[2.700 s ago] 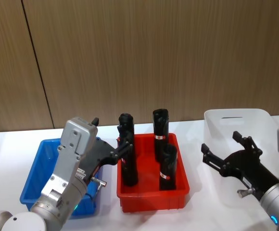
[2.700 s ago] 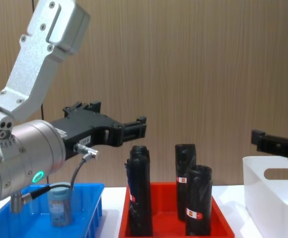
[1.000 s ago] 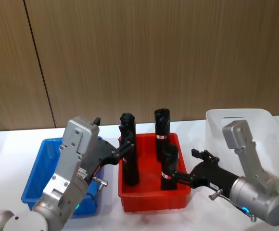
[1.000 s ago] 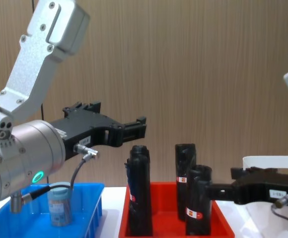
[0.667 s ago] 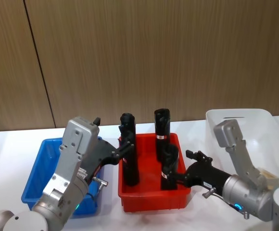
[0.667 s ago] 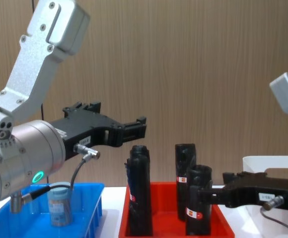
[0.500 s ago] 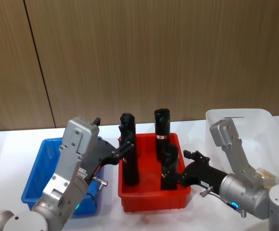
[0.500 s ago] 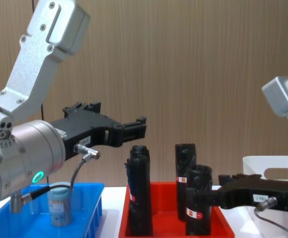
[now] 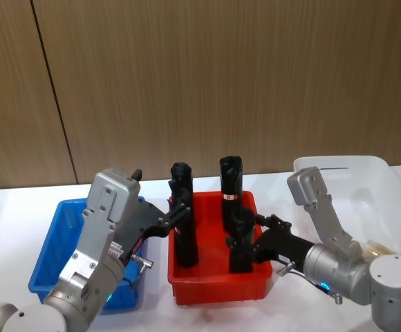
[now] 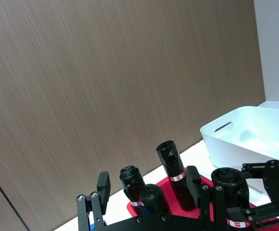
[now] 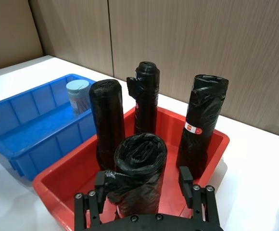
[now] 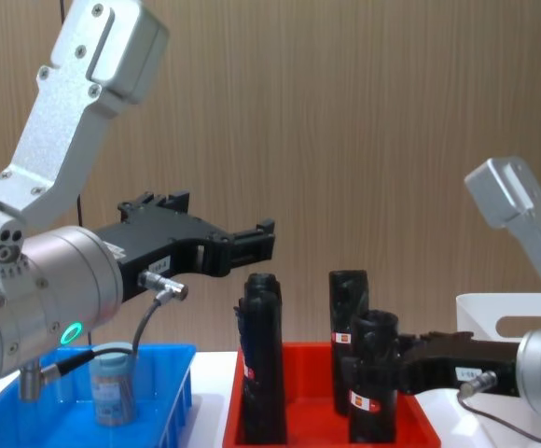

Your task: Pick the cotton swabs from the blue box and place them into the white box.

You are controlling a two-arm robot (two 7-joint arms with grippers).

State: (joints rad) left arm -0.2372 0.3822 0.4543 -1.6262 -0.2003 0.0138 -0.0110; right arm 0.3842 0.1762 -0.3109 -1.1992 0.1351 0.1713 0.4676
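Note:
One cotton swabs tub, clear with a grey-blue lid, stands in the blue box; the right wrist view shows the tub at the far end of the blue box. My left gripper hangs open in the air above the seam between the blue box and the red bin, holding nothing. My right gripper is low at the red bin, open, its fingers on either side of the front black roll with gaps showing. The white box stands at the far right.
The red bin between the two boxes holds several tall black rolls with red-white labels. A wooden wall closes off the back. White tabletop lies in front of the bins.
My right arm has swung left from in front of the white box to the red bin, its open fingers now around the front black roll. The left arm has not moved.

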